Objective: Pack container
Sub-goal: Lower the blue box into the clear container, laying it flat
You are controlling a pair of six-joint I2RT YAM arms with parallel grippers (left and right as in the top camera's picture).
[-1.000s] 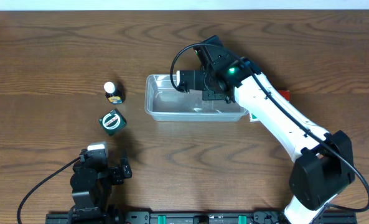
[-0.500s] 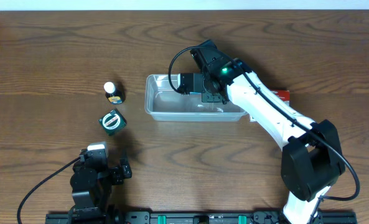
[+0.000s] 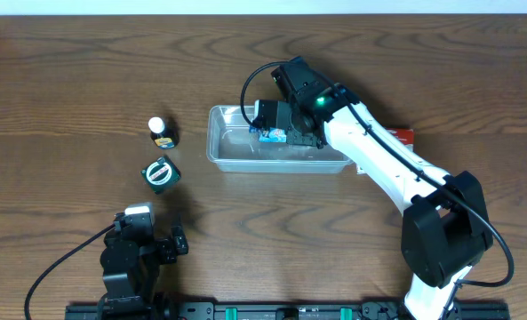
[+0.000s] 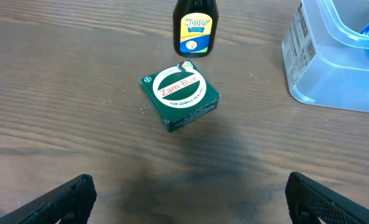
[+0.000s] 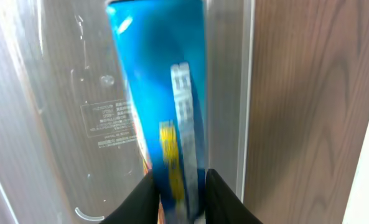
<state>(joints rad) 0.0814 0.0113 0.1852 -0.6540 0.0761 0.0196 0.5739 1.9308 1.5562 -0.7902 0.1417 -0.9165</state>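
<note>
**Packing under way: one box at the container, at least three items left outside**

The container (image 3: 236, 153) sits near the middle of the tabletop (image 3: 67, 71), long side running 9 to 3 o'clock. The right gripper (image 5: 181, 177) hangs over its middle with a blue box (image 5: 159, 81) between its fingers. The box is inside the clear walls, and its blue shows through the near wall in the left wrist view. The picture is blurred there, so it cannot be told whether the fingers pinch the box or have let go, nor whether it rests on the container floor. This first item looks nearly placed, not settled.

Two things wait at the container's 9 o'clock, apart from it: a small dark bottle (image 4: 195, 28) standing upright, and a green box (image 4: 180, 98) just beside it toward 6 o'clock. A red item (image 3: 406, 136) peeks out at 3 o'clock, mostly hidden by the arm.

The left gripper (image 4: 190, 179) is spread wide and empty at the tabletop's 7 o'clock, facing the green box. Most of the packing appears to remain.
</note>
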